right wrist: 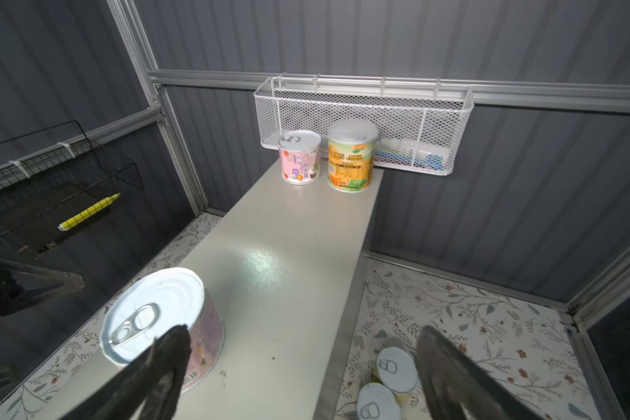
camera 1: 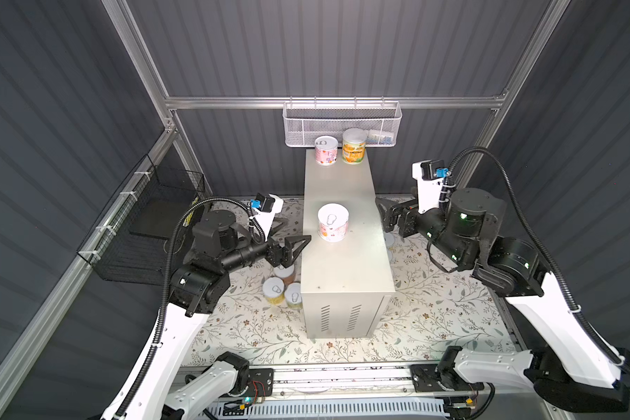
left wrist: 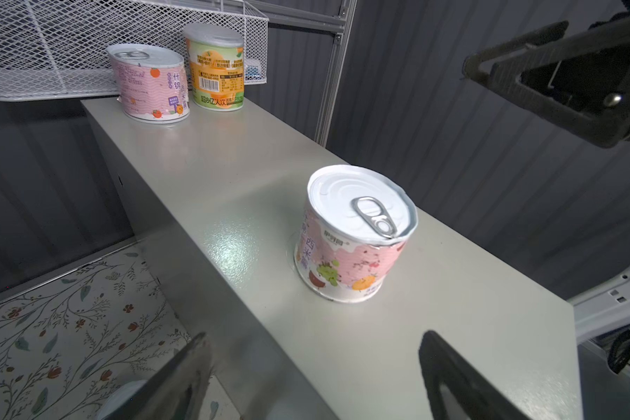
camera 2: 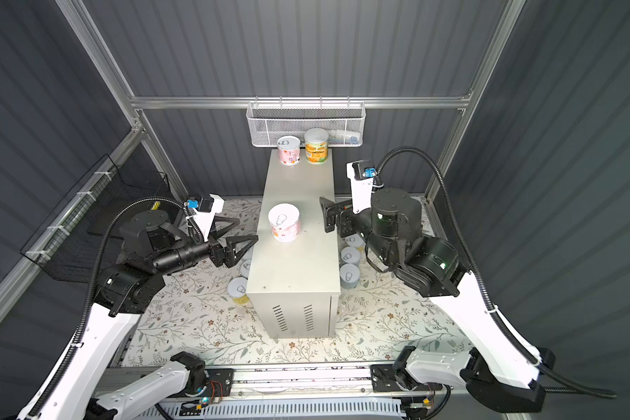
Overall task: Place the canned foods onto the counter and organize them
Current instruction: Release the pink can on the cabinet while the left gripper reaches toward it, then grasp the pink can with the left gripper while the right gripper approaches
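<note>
The counter is a cream-white box standing mid-scene. A pink can stands upright on the middle of its top. At the far end stand another pink can and a taller orange-and-green can. My left gripper hovers open and empty at the counter's left edge, short of the middle can. My right gripper is open and empty at the right edge. More cans sit on the floor left and right of the counter.
A white mesh basket hangs on the back rail just behind the far cans. A black wire basket holding a yellow marker is fixed to the left wall. The floral surface surrounds the counter.
</note>
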Controlling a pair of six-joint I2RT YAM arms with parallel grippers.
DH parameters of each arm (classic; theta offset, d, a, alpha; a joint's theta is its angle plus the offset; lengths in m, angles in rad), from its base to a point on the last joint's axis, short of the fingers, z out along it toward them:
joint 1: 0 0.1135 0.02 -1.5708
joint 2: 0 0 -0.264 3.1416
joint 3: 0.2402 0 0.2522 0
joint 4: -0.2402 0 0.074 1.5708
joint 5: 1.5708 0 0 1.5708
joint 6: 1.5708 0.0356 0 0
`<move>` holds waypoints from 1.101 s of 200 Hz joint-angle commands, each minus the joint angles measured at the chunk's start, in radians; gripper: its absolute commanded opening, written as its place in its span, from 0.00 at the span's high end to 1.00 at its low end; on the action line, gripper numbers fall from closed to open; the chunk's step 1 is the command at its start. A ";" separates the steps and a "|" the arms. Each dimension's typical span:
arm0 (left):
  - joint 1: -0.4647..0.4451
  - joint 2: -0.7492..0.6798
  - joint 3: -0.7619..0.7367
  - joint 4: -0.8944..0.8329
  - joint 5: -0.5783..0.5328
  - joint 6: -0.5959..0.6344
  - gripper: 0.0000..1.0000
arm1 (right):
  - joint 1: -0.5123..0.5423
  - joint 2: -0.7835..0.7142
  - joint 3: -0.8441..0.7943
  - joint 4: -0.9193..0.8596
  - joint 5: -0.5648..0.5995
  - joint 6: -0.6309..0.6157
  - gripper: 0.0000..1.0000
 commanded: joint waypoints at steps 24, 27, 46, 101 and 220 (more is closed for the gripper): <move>-0.091 0.038 0.023 0.039 -0.086 0.015 0.10 | -0.052 -0.048 -0.075 0.012 -0.008 0.051 0.03; -0.100 0.040 0.026 0.037 -0.089 0.018 0.10 | -0.056 -0.051 -0.078 0.014 -0.011 0.052 0.03; -0.134 0.063 0.033 0.039 -0.130 0.024 0.10 | -0.075 -0.054 -0.093 0.016 -0.016 0.060 0.03; -0.173 0.111 0.047 0.080 -0.139 0.012 0.17 | -0.121 -0.085 -0.129 0.027 -0.058 0.075 0.04; -0.213 0.217 0.115 0.162 -0.162 0.009 0.25 | -0.192 -0.102 -0.182 0.034 -0.110 0.090 0.04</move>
